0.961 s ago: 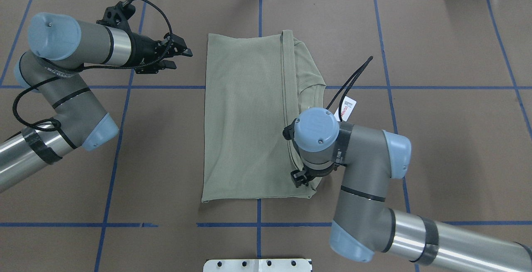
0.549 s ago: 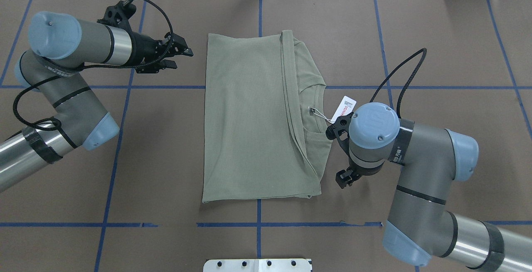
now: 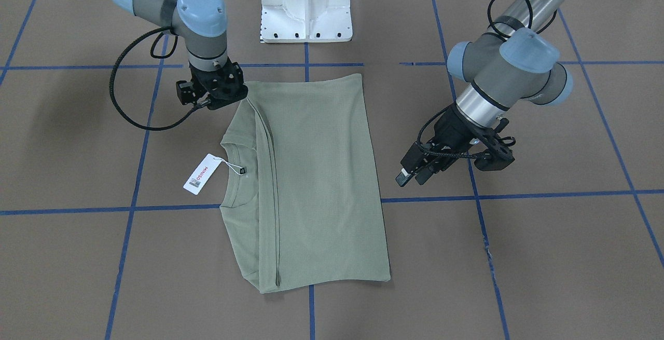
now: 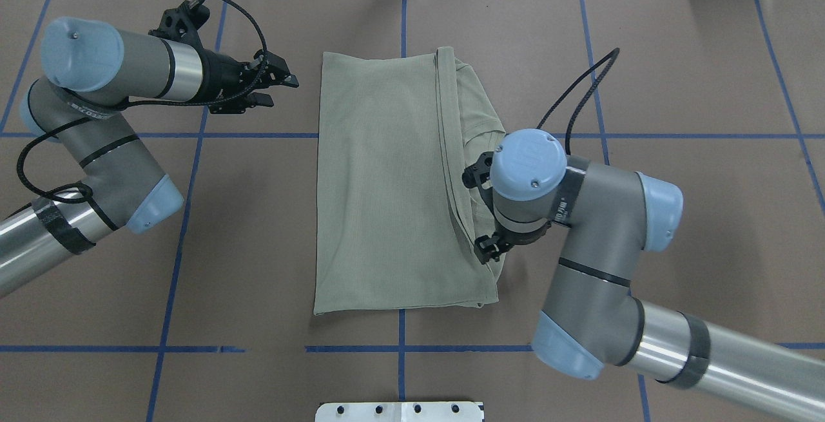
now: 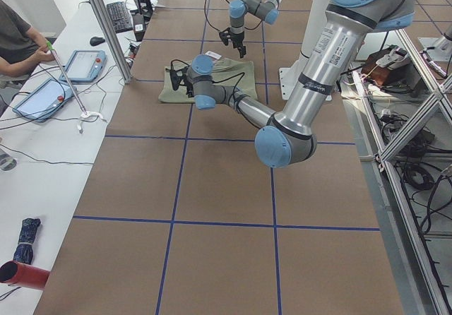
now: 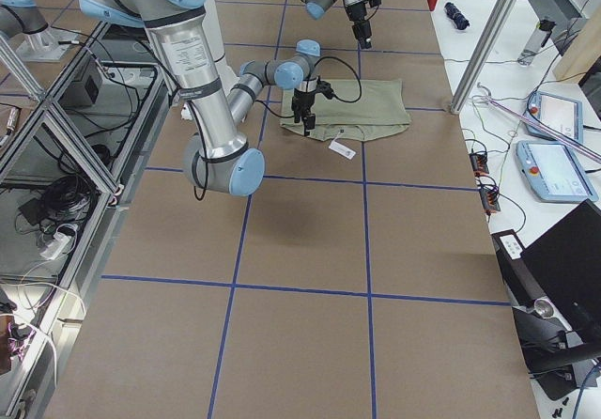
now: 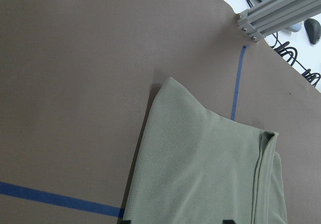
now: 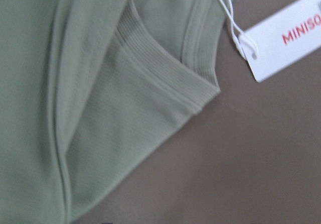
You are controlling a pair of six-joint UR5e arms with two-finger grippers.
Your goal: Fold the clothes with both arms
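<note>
The right gripper, which stood clear of the olive-green shirt half a second ago, has swung back over the shirt's neckline-side edge. It is spread, not pinching cloth. The left gripper has not moved and hovers with fingers spread just off the shirt's opposite edge. The shirt lies flat mid-worktop, folded lengthwise, so the right arm is probably lining up a fresh grasp for the next fold.

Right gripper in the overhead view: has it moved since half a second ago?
Yes. The right gripper moved left, from bare table to over the shirt's right edge.
</note>
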